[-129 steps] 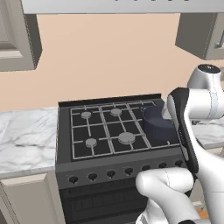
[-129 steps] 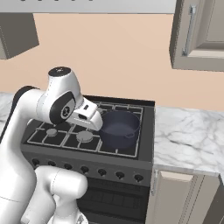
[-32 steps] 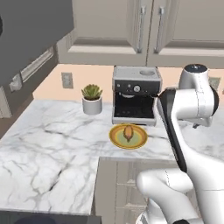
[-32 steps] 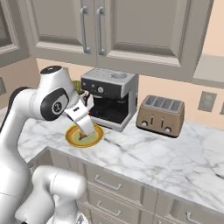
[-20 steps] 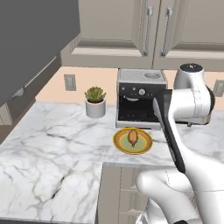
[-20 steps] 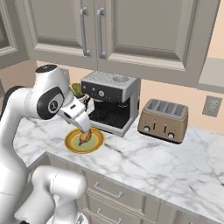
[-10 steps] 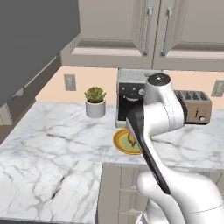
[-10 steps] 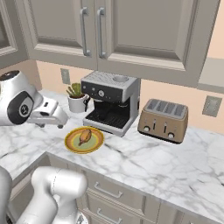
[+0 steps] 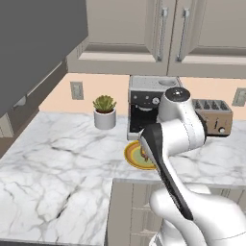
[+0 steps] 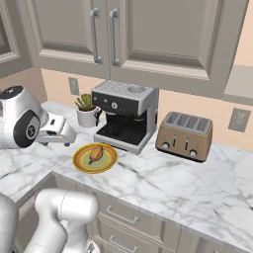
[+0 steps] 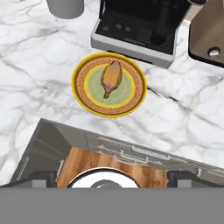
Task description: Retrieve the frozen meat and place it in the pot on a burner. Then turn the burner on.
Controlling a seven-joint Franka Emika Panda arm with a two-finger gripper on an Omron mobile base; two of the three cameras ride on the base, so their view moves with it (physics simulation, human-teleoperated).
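The arm has swung across, though it has barely moved in the last half second: earlier the hand hung right at the plate, and now the tool (image 10: 66, 136) sits just beside the plate (image 10: 81, 160) on the side away from the toaster, level with its rim in the right base view. Before that the base drove over from the stove, so the pot is off to the robot's left now and the job is at its first step, reaching for the meat (image 10: 96, 154).

The meat (image 11: 111, 78) lies on the green centre of the plate (image 11: 85, 98), a long orange-brown lump resting flat and clear of the rim. The plate stands on the counter (image 10: 163, 173) just in front of the coffee machine (image 10: 126, 116), near the counter's front edge. I cannot tell whether the tool is open or closed; its tips are hidden in the hand view and too small in the right base view.

Room around the plate is uneven. The coffee machine's base (image 11: 131, 33) stands close behind the plate, the toaster (image 10: 184, 135) is further off beside the machine, and the plant pot (image 10: 88, 114) stands on the machine's other side. Bare marble lies open on the plate's plant side. From above nothing blocks the meat, so a straight descent looks the safest approach.
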